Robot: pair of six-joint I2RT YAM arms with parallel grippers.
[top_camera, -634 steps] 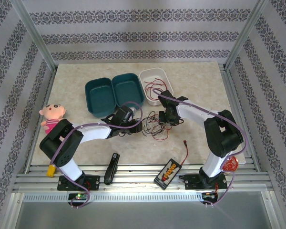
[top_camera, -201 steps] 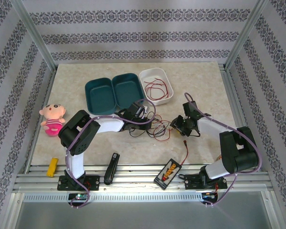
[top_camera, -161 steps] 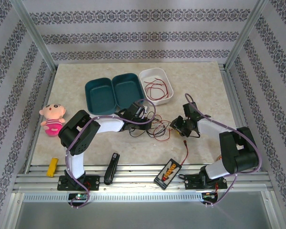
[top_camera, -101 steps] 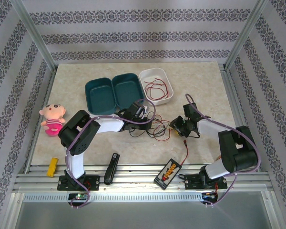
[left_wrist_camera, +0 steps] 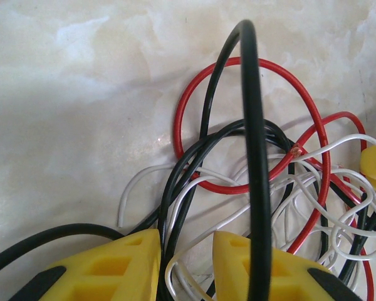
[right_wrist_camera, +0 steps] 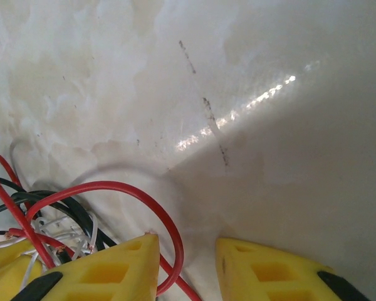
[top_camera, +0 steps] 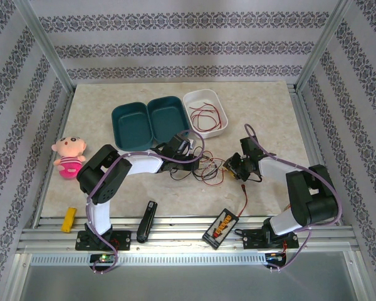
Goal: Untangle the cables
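Observation:
The cables (top_camera: 207, 168), thin red, black and white wires, lie knotted together at mid-table. My left gripper (top_camera: 191, 157) is at the tangle's left edge. In the left wrist view it (left_wrist_camera: 187, 241) is open, with black and white strands running between its yellow fingers. A black wire (left_wrist_camera: 250, 125) arches over the right finger, and a red loop (left_wrist_camera: 177, 122) and a white end (left_wrist_camera: 128, 188) lie beyond. My right gripper (top_camera: 230, 165) is at the tangle's right edge. It (right_wrist_camera: 187, 248) is open, with a red loop (right_wrist_camera: 113, 184) curving into its gap beside the left finger.
A white tray (top_camera: 194, 97) holding another red wire (top_camera: 205, 116) stands behind the tangle, with an open teal case (top_camera: 150, 122) to its left. A black-and-yellow box (top_camera: 220, 226) with a red lead, a black bar (top_camera: 147, 221), a yellow piece (top_camera: 67, 221) and a doll (top_camera: 69, 153) lie nearer.
Since three seconds ago the left gripper has reached into the tangle and the right one has moved to its right side. In the last second the right jaws have narrowed and the left arm is still.

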